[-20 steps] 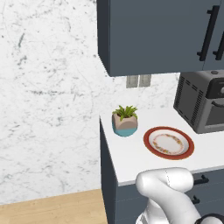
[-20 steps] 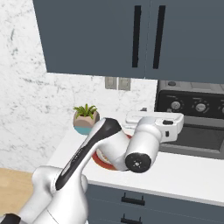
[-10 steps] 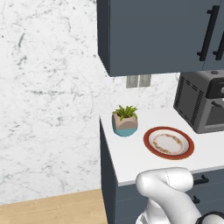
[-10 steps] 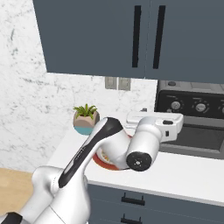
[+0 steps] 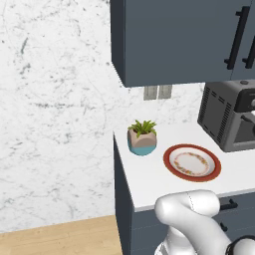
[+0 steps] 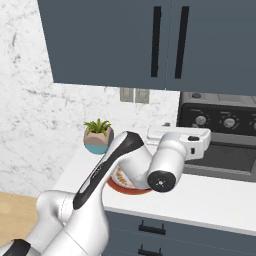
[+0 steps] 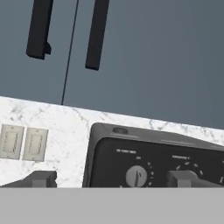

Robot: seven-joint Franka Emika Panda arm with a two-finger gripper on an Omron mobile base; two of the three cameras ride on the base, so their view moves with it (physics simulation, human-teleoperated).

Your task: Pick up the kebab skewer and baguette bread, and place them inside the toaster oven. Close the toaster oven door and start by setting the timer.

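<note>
Your pincer (image 7: 111, 179) is spread wide, holding nothing, facing the toaster oven (image 7: 157, 159). Aim at the knob (image 7: 137, 176) at 12 o'clock and close squarely.

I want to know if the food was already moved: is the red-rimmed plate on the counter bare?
Yes, in the left base view the plate shows only its patterned face, with nothing on it.

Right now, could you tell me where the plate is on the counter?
In the left base view the plate lies near the counter's front edge, between the potted plant on its left and the toaster oven on its right.
</note>
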